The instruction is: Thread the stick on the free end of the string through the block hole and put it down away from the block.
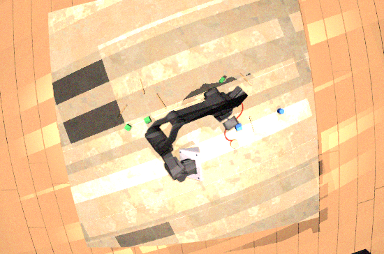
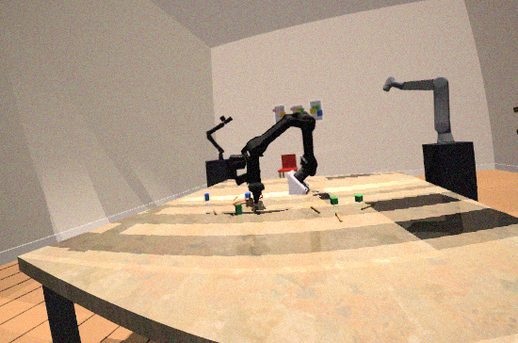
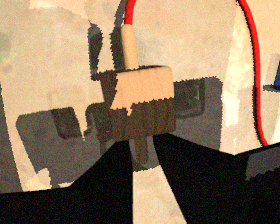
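Observation:
The wooden block point(image 3: 146, 87) stands on the table in the wrist view. The stick point(image 3: 129, 47) passes through it: its string end sticks out at the far side and its other end out at the near side. The red string point(image 3: 257, 65) point(image 1: 242, 109) runs from the far end in a loop towards the round button point(image 1: 234, 144). My gripper point(image 3: 140, 138) point(image 2: 256, 210) is low at the block's near side, partly open. Its fingers stand close on either side of the stick's near end, with a narrow gap showing. The arm hides block and stick in the top view.
A blue cube point(image 1: 239, 127) point(image 2: 248, 195) lies near the string. A blue cylinder point(image 1: 281, 111) point(image 2: 206, 197) is farther right. A green cylinder point(image 1: 222, 79) point(image 2: 238, 209) and two green cubes point(image 1: 147, 119) point(image 1: 128, 127) lie around the arm, with several loose sticks point(image 1: 161, 100) point(image 1: 252, 123).

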Available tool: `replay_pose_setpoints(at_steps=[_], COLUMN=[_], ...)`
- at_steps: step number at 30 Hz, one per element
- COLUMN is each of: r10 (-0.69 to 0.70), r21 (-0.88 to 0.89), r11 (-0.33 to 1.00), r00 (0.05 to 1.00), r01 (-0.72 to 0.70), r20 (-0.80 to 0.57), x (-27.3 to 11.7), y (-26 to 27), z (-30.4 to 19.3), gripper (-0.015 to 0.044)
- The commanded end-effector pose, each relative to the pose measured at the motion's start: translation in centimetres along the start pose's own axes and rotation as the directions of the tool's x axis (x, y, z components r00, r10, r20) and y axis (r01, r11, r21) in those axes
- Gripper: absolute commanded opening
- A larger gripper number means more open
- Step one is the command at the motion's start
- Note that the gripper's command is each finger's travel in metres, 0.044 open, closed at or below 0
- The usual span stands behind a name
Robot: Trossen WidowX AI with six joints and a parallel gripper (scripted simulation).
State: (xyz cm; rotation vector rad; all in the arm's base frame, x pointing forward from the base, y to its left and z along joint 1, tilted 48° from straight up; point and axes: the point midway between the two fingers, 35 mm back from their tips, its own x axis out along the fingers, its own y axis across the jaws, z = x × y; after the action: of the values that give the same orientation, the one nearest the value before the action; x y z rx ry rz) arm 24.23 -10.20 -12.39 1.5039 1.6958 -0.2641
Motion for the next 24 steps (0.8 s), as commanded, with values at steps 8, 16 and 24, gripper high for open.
replay_pose_setpoints(at_steps=[8, 16, 24], r10=[0.0, 0.004, 0.007], r21=[0.0, -0.009, -0.008], r11=[1.0, 1.0, 1.0], r00=[1.0, 1.0, 1.0], r01=[0.0, -0.004, -0.007], r20=[0.001, 0.025, 0.026], x=[-0.02, -0.04, -0.04], y=[0.01, -0.11, -0.12], z=[0.02, 0.09, 0.17], gripper=[0.0, 0.0, 0.0])
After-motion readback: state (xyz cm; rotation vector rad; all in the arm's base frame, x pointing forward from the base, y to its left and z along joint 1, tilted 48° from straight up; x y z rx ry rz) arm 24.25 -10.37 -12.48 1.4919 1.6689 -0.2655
